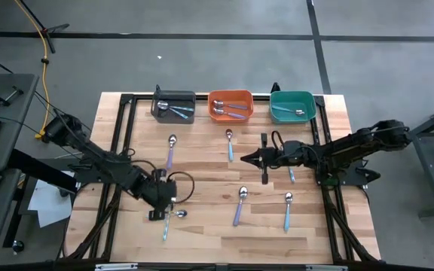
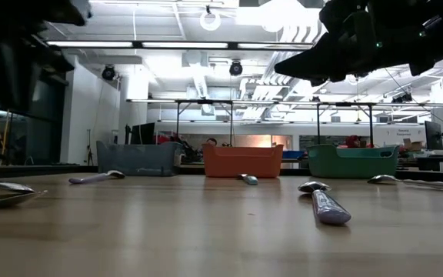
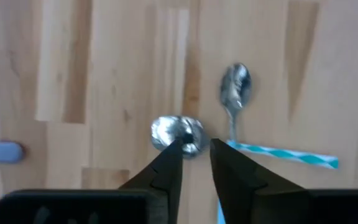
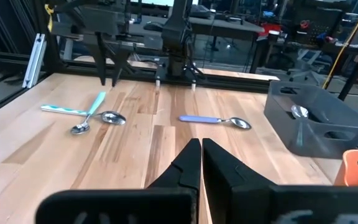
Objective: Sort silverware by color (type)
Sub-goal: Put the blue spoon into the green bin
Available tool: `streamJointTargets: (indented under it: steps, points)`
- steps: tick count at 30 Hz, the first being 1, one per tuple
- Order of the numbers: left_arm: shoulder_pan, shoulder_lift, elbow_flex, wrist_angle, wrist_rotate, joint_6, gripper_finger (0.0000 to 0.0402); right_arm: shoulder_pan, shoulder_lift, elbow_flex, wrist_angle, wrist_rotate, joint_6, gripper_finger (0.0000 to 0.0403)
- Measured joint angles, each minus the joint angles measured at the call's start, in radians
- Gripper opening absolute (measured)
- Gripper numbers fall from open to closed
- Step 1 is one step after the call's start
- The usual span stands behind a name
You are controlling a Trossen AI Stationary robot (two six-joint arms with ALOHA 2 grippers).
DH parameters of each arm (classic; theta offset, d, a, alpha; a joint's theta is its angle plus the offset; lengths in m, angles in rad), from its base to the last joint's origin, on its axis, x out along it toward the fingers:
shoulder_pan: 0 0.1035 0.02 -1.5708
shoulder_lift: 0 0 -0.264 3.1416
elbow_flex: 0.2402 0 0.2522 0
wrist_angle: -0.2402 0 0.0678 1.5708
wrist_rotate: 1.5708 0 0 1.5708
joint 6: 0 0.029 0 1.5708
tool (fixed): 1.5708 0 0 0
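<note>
Several spoons with silver bowls and pastel handles lie flat on the wooden table. Near the near-left, two spoons cross: one with a teal-striped handle and bowl, and one with bowl. My left gripper hovers over that pair, pointing down and open by a narrow gap, with its tips just above the first bowl. My right gripper is shut and empty, held level above the table's middle and pointing left. A lavender spoon lies beyond it.
Grey bin, orange bin and teal bin line the far edge, each holding spoons. Loose spoons: blue, lavender, light blue, and one partly under the right arm. A black frame borders the table.
</note>
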Motion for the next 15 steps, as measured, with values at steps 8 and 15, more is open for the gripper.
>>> streamJointTargets:
  steps: [8,15]
  points:
    - [-0.075,0.003,-0.005,0.004,0.032,-0.1,0.0119,0.013,0.0,0.0,-0.015,0.023,0.0,0.0]
    - [-0.133,0.028,-0.055,0.051,0.025,-0.179,0.013,0.013,0.001,0.0,-0.038,0.023,0.0,0.0]
